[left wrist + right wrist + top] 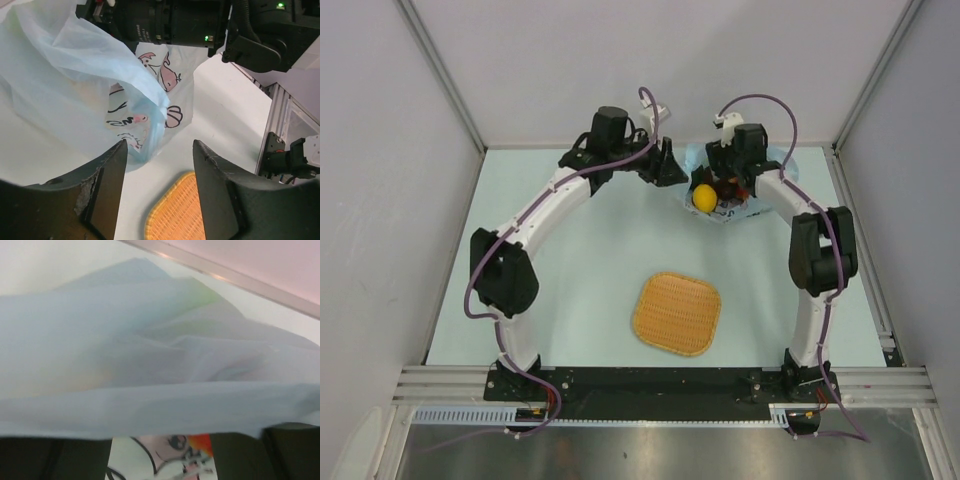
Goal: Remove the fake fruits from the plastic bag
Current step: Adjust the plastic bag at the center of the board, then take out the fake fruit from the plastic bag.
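Note:
The pale blue plastic bag (745, 205) with a cartoon print lies at the back right of the table, its mouth facing the left arm. A yellow lemon (704, 197) sits in the mouth, with dark red berries (728, 187) beside it. The other fruits are hidden. My right gripper (730, 178) is down on the bag. In the right wrist view the bag film (150, 365) drapes over the fingertips, and the dark fingers (50, 460) stand wide apart. My left gripper (670, 168) is open and empty just left of the bag (75, 85). Its fingers (107, 190) are apart from the film.
A woven orange tray (677, 313) lies at the table's middle front; it also shows between my left fingers (175, 215). The right arm's body (200, 20) is close to the right of the bag. An aluminium rail (280, 115) runs along the table's right edge.

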`<state>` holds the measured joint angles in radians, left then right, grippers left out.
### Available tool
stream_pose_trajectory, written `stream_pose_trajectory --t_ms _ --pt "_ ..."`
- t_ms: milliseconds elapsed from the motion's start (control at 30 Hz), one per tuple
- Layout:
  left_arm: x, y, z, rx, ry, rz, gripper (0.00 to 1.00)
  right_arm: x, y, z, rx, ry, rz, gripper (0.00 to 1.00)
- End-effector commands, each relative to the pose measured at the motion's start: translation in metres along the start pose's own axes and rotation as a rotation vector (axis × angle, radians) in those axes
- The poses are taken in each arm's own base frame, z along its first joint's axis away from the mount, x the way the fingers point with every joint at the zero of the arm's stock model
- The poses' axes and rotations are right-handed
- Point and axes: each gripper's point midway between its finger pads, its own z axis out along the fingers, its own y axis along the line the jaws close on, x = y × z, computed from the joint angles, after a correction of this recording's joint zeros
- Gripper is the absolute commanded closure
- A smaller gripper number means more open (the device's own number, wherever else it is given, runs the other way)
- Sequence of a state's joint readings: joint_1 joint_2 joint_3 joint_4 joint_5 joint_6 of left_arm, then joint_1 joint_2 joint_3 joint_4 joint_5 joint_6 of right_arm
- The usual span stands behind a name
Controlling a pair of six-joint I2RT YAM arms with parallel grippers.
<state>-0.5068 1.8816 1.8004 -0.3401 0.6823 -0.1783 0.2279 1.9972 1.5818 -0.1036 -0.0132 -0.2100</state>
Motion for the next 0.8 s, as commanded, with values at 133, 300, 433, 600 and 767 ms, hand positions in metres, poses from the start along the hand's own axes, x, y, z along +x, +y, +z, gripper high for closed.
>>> stream_pose_trajectory --t_ms 133,300,433,600,767 --pt "-0.005 -0.004 -0.026 -0.048 -0.015 0.076 0.37 -0.019 0.008 0.040 -0.010 -0.031 0.017 0.18" --pt "-0.003 -0.001 -0.031 -0.070 -0.011 0.094 0.36 -0.002 0.024 0.051 -0.027 0.013 0.008 0.15" --pt "-0.002 0.000 -0.033 -0.085 -0.013 0.098 0.35 0.012 0.028 0.052 0.000 0.049 -0.001 0.16" --pt "0.003 0.003 -0.033 -0.096 -0.005 0.098 0.35 0.029 0.026 0.056 0.021 0.085 -0.017 0.16" --pt "0.002 0.004 -0.032 -0.096 -0.005 0.098 0.35 0.045 0.018 0.060 0.067 0.117 -0.062 0.15"
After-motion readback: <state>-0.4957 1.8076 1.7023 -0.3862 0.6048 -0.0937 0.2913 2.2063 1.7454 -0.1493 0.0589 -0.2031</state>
